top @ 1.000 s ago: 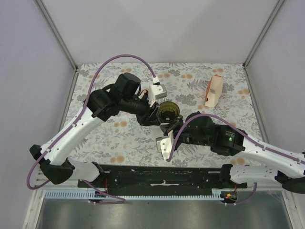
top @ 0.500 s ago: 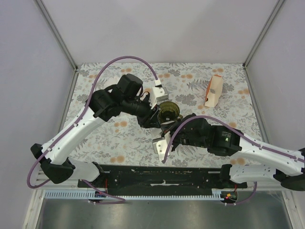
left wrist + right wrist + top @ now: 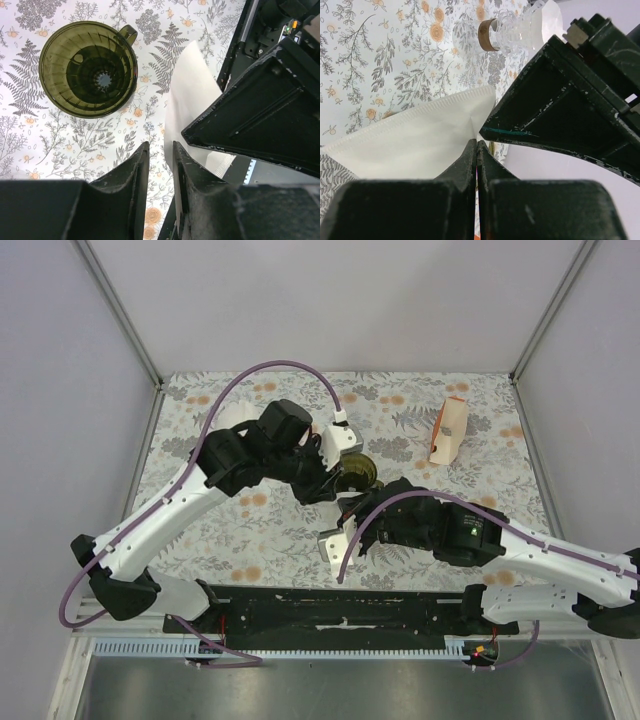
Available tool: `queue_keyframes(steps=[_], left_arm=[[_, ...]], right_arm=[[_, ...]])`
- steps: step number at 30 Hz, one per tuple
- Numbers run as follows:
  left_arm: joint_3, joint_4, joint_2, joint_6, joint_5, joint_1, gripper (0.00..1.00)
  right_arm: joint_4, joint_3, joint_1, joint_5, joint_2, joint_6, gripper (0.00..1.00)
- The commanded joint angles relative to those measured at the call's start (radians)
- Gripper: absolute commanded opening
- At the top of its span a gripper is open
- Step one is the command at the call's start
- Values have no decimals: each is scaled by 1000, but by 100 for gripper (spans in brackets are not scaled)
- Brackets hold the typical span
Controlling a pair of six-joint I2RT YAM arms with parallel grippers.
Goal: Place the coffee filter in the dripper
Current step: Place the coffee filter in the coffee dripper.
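Note:
The dark olive dripper (image 3: pixel 87 70) stands upright on the floral table, handle to its upper right in the left wrist view; in the top view the dripper (image 3: pixel 358 470) is half hidden under my left wrist. The white paper coffee filter (image 3: pixel 415 135) is pinched at one corner by my right gripper (image 3: pixel 477 142), which is shut on it. In the left wrist view the filter (image 3: pixel 192 95) hangs right of the dripper, above the table. My left gripper (image 3: pixel 160 147) has a narrow gap between its jaws. The filter's left edge lies just beyond its fingertips, and nothing is gripped.
A pale peach packet (image 3: pixel 448 432) lies at the back right of the floral cloth. A clear glass jar with a brown band (image 3: pixel 492 32) stands beyond the filter in the right wrist view. Both arms crowd the table's middle.
My left gripper has turned a little and its jaws have narrowed. My right gripper has moved slightly left with the filter still held.

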Motion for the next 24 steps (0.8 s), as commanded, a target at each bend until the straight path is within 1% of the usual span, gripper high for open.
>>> queue_keyframes(steps=[1, 4, 7, 8, 13, 20, 23, 24], left_arm=[[38, 27, -4, -8, -21, 1, 31], [41, 27, -2, -4, 2, 1, 31], [37, 11, -7, -16, 144, 1, 37], [32, 10, -11, -24, 170, 1, 38], [37, -1, -7, -33, 174, 2, 40], [23, 11, 12, -60, 192, 2, 30], [17, 14, 12, -68, 203, 5, 23], [15, 14, 12, -70, 206, 9, 19]], right_arm=[[42, 50, 16, 0, -11, -24, 0], [43, 49, 16, -5, -14, -24, 0], [43, 52, 19, 3, -14, -27, 0], [42, 50, 19, 10, -12, -28, 0], [45, 50, 22, 43, -11, -36, 0], [54, 58, 31, 50, -14, -40, 0], [57, 52, 30, 58, -20, -42, 0], [58, 50, 30, 59, -20, -42, 0]])
